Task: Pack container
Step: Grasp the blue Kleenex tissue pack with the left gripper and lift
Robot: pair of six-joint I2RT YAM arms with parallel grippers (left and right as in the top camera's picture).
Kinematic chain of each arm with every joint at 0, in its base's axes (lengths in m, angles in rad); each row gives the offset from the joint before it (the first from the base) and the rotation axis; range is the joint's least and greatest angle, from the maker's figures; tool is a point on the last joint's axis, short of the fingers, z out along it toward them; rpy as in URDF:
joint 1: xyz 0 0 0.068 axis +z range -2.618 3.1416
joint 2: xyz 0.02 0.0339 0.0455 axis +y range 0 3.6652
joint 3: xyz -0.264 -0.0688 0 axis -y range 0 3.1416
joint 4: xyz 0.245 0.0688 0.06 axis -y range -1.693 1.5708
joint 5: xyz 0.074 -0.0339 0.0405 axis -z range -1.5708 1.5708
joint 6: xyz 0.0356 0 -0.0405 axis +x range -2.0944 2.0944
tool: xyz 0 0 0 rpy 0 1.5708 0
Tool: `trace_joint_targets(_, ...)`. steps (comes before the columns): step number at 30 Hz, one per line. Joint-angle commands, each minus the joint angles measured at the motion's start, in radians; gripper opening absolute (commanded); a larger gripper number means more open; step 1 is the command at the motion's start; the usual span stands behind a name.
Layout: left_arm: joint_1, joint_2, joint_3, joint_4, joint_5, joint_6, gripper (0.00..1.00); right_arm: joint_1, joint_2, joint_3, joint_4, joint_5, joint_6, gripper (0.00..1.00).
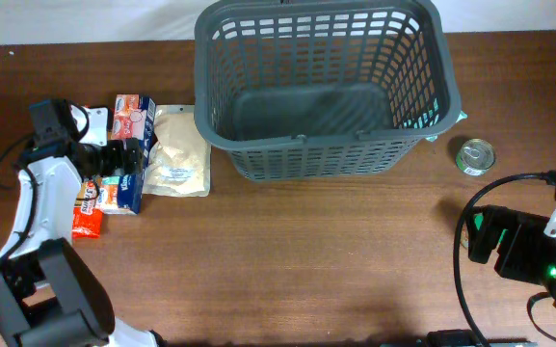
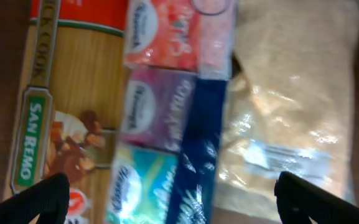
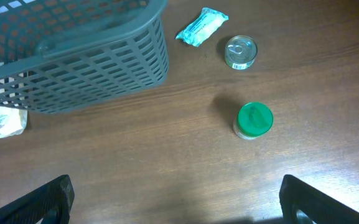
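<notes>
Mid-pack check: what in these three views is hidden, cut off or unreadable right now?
Overhead: the green-lidded jar barely shows; the right arm seems to cover it.
Overhead: the pale packet is mostly hidden behind the basket corner.
Left wrist: the tissue packs are blurred, small print unreadable.
Left wrist: the pasta box is cut off by the top and bottom edges.

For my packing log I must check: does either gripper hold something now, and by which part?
Nothing is held. The left gripper hangs open above the tissue pack, and the right gripper is open over the table.
</notes>
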Motion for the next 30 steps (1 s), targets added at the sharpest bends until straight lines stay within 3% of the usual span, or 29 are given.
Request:
trace_joint_targets(1, -0.024, 0.058, 0.003, 0.037, -0.053, 0.024, 0.98, -0.001, 0.002, -0.006, -0.006, 0.017, 0.009, 0.99)
trace_joint_targets(6, -0.085, 0.118, 0.003, 0.072, -0.179, 0.028, 0.98, -0.001, 0.002, -0.006, -0.006, 0.017, 0.009, 0.99)
trace_joint_targets(15, -0.105, 0.225, 0.003, 0.149, -0.241, 0.034, 0.95, -0.001, 0.002, -0.006, -0.006, 0.017, 0.009, 0.99)
trace_joint_targets(16, -0.105, 0.234, 0.003, 0.156, -0.242, 0.034, 0.91, -0.001, 0.002, -0.006, -0.006, 0.017, 0.009, 0.99)
trace_joint_targets(20, -0.105, 0.252, 0.003, 0.177, -0.241, 0.034, 0.57, -0.001, 0.002, -0.006, -0.006, 0.017, 0.009, 0.99)
trace_joint_targets(25, -0.106, 0.25, 0.004, 0.181, -0.241, 0.029, 0.35, -0.001, 0.002, -0.006, -0.006, 0.017, 0.009, 0.99)
trace_joint_targets(28, -0.108, 0.236, 0.015, 0.177, -0.241, 0.006, 0.15, -0.001, 0.002, -0.006, -0.006, 0.017, 0.009, 0.99)
trace_joint_targets(30, -0.108, 0.219, 0.029, 0.177, -0.241, -0.005, 0.08, -0.001, 0.002, -0.006, -0.006, 0.017, 0.009, 0.99)
